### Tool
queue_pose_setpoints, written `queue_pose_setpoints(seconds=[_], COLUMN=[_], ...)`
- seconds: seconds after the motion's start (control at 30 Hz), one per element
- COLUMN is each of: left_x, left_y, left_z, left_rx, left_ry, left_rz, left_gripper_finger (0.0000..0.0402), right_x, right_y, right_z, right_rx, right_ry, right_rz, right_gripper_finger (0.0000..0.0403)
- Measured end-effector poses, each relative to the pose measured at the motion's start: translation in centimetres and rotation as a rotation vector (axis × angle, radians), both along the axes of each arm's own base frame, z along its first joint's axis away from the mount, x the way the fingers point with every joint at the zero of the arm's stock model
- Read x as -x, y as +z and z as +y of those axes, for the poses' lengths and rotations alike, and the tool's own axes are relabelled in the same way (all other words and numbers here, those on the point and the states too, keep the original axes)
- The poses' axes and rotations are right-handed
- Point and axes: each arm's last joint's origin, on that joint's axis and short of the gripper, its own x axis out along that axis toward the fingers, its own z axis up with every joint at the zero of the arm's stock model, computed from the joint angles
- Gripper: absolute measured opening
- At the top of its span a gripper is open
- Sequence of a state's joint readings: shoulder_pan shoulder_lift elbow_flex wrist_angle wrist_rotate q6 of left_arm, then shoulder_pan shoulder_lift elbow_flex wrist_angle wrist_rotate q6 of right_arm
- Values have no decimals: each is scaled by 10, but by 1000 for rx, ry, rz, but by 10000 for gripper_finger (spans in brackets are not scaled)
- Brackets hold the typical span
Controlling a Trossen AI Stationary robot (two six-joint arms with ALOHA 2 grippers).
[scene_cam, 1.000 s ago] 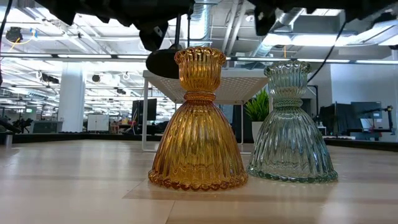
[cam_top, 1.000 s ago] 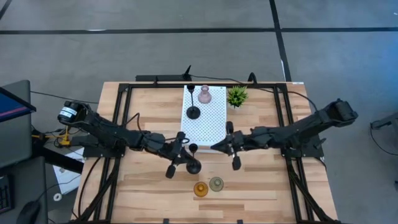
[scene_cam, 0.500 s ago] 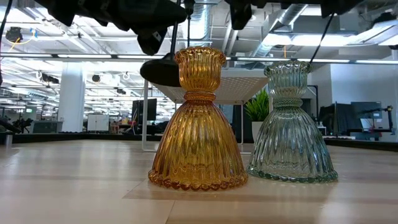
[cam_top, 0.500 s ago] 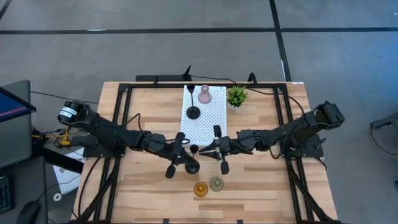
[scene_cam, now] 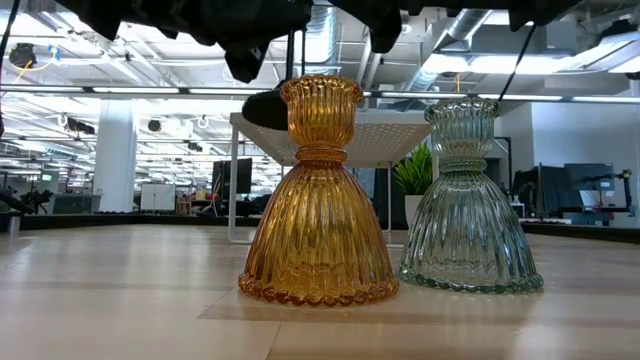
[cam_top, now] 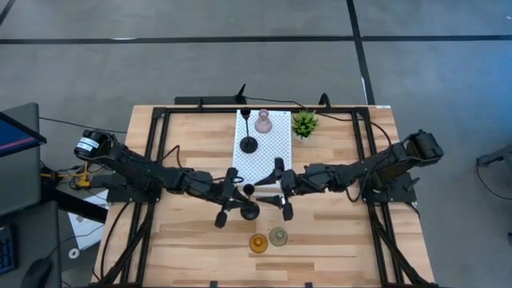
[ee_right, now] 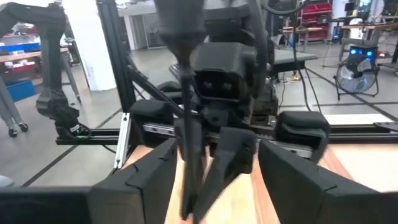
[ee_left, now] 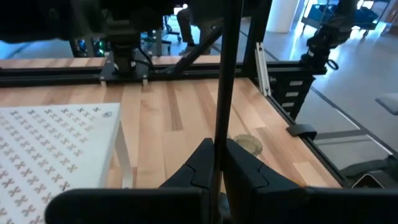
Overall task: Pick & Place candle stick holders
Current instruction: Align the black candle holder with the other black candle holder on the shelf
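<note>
We hold a black candle stick holder (cam_top: 246,205) aloft by its thin stem in our left gripper (cam_top: 234,200), clamped shut on it, near the white perforated stand (cam_top: 268,156). Our right gripper (cam_top: 278,192) has just sprung its fingers wide and now sits just short of the same stem without closing. A handover looks close. The amber holder (cam_top: 258,243) and grey-green holder (cam_top: 278,236) wait at the near edge.

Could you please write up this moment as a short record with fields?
left gripper: shut on black candle holder, lifted off the table
right gripper: jaws open just short of that holder's stem, facing the left one
white tray: carries pink holder and second black holder
table front: amber holder, grey-green holder
</note>
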State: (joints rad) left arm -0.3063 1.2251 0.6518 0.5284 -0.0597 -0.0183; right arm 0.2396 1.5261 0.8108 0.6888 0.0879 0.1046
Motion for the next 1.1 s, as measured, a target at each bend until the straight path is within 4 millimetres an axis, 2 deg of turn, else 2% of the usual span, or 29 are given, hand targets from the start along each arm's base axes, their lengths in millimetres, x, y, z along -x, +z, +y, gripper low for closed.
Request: queue_pose_setpoints(seconds=[0.13, 0.4, 0.67, 0.83, 1.1], left_x=[0, -1, -16, -28, -30], left_y=[2, 3, -5, 3, 7], left_z=[0, 3, 0, -3, 2], left_rx=[5, -3, -4, 1, 7], left_ry=[0, 23, 28, 28, 50], left_rz=[-16, -40, -35, -53, -66], left_gripper_finger=[17, 17, 17, 17, 17], right_x=[0, 0, -1, 0, 2], right_y=[0, 3, 4, 3, 2], right_z=[-2, -2, -2, 0, 8], right_rx=[-2, -9, -10, -8, 4], right_ry=[-6, -8, -8, 1, 34], right_rz=[-3, -31, -40, -30, -22], right_gripper_finger=[218, 190, 168, 162, 151])
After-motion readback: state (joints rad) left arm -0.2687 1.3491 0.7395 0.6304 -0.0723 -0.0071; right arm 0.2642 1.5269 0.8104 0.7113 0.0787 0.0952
